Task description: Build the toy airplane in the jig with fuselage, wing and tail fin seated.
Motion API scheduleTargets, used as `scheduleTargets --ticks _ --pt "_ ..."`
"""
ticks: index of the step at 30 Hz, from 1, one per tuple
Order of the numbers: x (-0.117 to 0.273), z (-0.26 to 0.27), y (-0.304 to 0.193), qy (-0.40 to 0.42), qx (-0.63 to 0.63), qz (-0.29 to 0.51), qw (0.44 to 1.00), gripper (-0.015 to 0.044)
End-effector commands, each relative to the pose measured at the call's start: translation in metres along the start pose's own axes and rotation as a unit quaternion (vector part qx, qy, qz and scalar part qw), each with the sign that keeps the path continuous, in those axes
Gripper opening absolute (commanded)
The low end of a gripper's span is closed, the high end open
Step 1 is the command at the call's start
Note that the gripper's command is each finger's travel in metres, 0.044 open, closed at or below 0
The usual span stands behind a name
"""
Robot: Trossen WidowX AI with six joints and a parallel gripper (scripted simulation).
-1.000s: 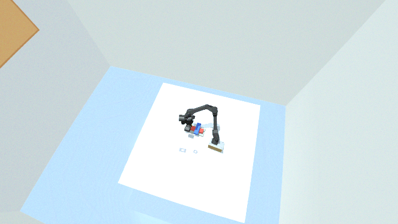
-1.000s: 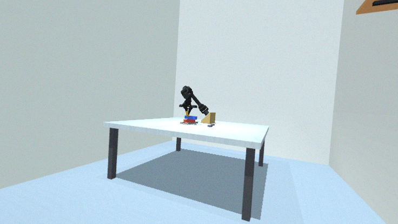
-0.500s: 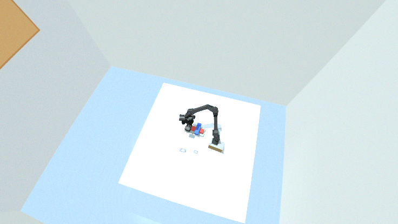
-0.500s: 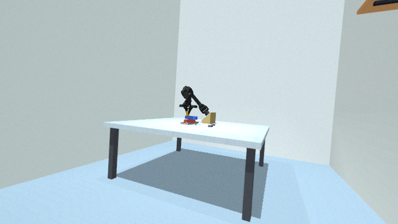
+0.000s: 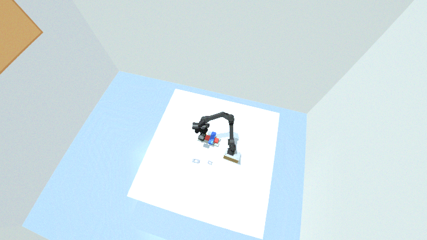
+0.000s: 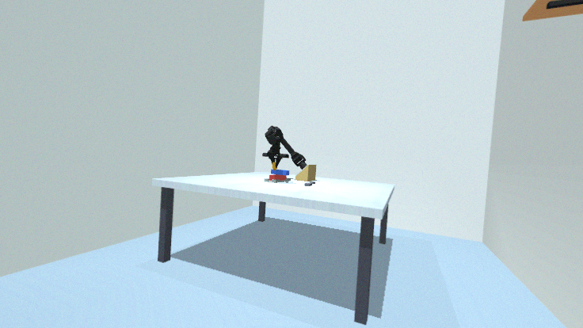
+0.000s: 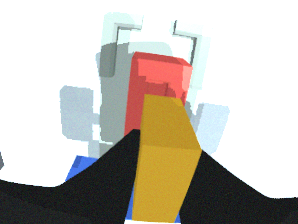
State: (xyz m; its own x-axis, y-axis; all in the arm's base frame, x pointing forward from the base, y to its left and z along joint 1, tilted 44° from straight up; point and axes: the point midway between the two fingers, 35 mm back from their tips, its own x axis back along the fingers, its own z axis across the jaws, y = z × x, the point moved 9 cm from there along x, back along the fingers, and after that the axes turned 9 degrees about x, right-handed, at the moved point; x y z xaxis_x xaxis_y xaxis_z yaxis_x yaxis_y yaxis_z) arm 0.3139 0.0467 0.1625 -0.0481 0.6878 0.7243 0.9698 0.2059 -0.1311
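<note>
My gripper [image 7: 156, 139] [image 5: 201, 135] [image 6: 274, 164] is shut on the yellow tail fin [image 7: 162, 169] [image 6: 274, 166] and holds it upright just above one end of the red fuselage [image 7: 157, 78] [image 5: 207, 137] [image 6: 276, 177]. The fuselage lies in the pale jig cradle [image 7: 119, 31] [image 5: 207, 142]. The blue wing [image 5: 213, 136] [image 6: 280, 172] sits across the top of the fuselage; in the wrist view a blue corner of the wing [image 7: 81, 165] shows beside my left finger, and slivers of blue on both sides of the fin at the bottom edge. The fin hides the part of the fuselage under it.
The arm's base sits on a tan wedge block [image 5: 232, 159] [image 6: 306, 173] to the right of the jig. Two small pale outlined holders [image 5: 195, 161] [image 5: 209, 162] lie on the white table [image 5: 209, 193] [image 6: 244, 187] in front of the jig.
</note>
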Motion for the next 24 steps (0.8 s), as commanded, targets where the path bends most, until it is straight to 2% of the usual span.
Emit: scheduleTargets --ticks 1,24 --pt "0.003 -0.004 0.001 -0.002 -0.001 -0.004 1.000 0.0065" --pt "-0.027 -0.004 0.002 -0.002 -0.001 -0.004 1.000 0.0065"
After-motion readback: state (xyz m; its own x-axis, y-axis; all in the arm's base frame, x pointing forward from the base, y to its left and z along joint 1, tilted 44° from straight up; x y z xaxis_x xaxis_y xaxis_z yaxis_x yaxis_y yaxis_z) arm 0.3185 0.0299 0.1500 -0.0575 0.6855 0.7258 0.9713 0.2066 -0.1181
